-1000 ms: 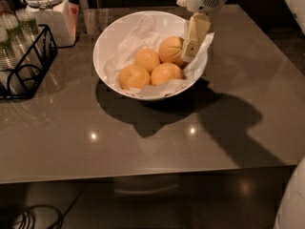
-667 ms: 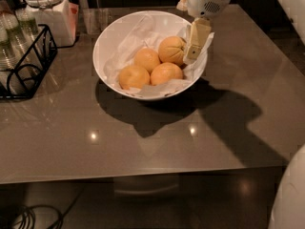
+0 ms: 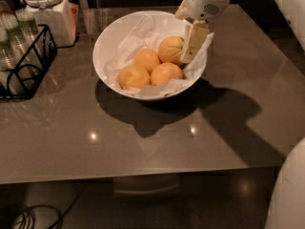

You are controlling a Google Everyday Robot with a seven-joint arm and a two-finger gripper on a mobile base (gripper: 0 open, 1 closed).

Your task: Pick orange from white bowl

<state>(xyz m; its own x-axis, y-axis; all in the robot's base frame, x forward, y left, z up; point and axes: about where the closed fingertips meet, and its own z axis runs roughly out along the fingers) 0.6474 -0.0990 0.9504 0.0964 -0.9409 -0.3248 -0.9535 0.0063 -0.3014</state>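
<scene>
The white bowl stands on the table at the back centre, lined with crumpled white paper. Four oranges lie in it. The orange, the largest and deepest in colour with faint ridges, lies at the back right. Three smaller, paler oranges lie in front and to its left. My gripper reaches down from the top right into the bowl. It sits right against the right side of the large orange, between it and the bowl's right wall.
A white lidded jar stands at the back left. A black wire rack with glasses is at the left edge. The grey table has its front edge low in view. A cable lies on the floor.
The gripper has barely shifted, staying at the large orange's right side. The oranges and the bowl have not moved.
</scene>
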